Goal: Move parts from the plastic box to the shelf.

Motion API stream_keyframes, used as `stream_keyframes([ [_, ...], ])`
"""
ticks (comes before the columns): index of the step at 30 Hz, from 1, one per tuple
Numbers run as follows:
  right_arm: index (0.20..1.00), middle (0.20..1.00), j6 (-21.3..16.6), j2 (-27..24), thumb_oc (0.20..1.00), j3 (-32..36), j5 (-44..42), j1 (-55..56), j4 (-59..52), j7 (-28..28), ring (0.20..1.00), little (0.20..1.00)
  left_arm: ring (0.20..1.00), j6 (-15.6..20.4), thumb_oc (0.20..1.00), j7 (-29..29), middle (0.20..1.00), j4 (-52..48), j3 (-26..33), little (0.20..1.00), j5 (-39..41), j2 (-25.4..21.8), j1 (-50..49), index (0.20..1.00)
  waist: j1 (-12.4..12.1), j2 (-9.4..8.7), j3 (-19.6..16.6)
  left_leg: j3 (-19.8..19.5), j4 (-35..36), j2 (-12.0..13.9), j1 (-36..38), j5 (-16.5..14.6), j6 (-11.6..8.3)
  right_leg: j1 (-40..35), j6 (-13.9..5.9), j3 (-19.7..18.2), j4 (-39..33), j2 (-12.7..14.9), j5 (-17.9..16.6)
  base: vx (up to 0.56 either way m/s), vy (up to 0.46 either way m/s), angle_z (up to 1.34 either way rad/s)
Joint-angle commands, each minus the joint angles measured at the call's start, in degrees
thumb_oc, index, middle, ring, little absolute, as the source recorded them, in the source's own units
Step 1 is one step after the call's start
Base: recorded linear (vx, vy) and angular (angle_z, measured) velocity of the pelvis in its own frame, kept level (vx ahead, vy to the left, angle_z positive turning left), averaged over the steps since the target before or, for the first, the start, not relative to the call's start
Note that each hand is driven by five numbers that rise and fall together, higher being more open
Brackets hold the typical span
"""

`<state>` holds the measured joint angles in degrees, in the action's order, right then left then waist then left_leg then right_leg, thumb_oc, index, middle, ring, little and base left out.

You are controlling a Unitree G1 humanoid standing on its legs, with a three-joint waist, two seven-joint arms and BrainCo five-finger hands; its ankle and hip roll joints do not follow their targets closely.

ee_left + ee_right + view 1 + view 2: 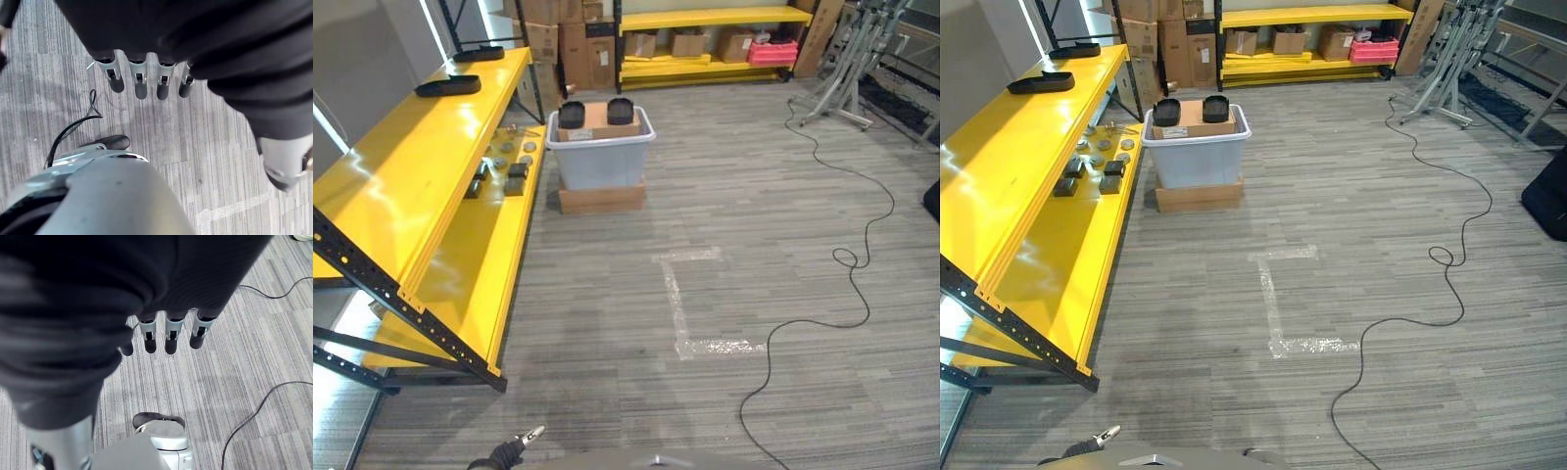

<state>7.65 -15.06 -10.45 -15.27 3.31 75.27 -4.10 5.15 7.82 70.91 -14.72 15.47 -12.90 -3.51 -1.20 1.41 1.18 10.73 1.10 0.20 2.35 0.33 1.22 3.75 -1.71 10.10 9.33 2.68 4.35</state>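
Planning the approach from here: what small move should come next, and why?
Probably step forward toward the plastic box. It sits well ahead across the floor beside the yellow shelf, with two black parts on top. The left hand and right hand hang open over the floor, holding nothing.

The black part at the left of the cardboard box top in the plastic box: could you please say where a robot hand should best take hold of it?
Probably from above, across its two long sides: the black part lies flat on the cardboard box atop the plastic box, its top unobstructed, and it is narrower across than along.
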Motion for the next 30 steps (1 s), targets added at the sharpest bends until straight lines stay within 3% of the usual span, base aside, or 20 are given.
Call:
stream_keyframes([
  [1, 1.000, 1.000, -0.41, 0.60, 1.000, -1.12, 2.38, -1.72, 3.84, 0.19, 1.000, 1.000, 1.000, 1.94, 1.000, 0.08, 1.000, 1.58, 1.51, 1.000, -0.66, -0.73, 2.19, 1.000, 0.36, -1.64, -0.37, 3.04, 3.90, 0.56, 0.03, 0.18, -2.73, -5.92, -6.29, 2.31, -14.33, 3.11, -8.99, 0.00, 0.000, 0.00],
  [16, 1.000, 1.000, -0.94, 0.82, 1.000, -1.10, 2.45, -1.83, 4.98, 0.35, 1.000, 1.000, 1.000, 1.06, 1.000, -5.41, 1.000, 3.08, 2.47, 1.000, -1.78, -0.31, 2.49, 1.000, 0.23, -1.84, -0.40, 2.96, 3.90, 0.49, 0.27, 0.12, -2.72, -6.23, -6.28, 2.50, -14.33, 3.17, -8.97, 0.00, 0.000, 0.00],
  [30, 1.000, 1.000, -0.35, 1.32, 1.000, -1.32, 2.41, -2.10, 5.72, 0.34, 1.000, 1.000, 1.000, -3.69, 1.000, -9.86, 1.000, 4.96, 2.85, 1.000, -2.19, 0.60, 3.05, 1.000, 0.27, -2.00, -0.53, 2.95, 3.90, 0.25, 0.83, -0.02, -2.62, -6.86, -6.23, 2.70, -14.33, 3.23, -8.86, 0.02, 0.002, 0.00],
])
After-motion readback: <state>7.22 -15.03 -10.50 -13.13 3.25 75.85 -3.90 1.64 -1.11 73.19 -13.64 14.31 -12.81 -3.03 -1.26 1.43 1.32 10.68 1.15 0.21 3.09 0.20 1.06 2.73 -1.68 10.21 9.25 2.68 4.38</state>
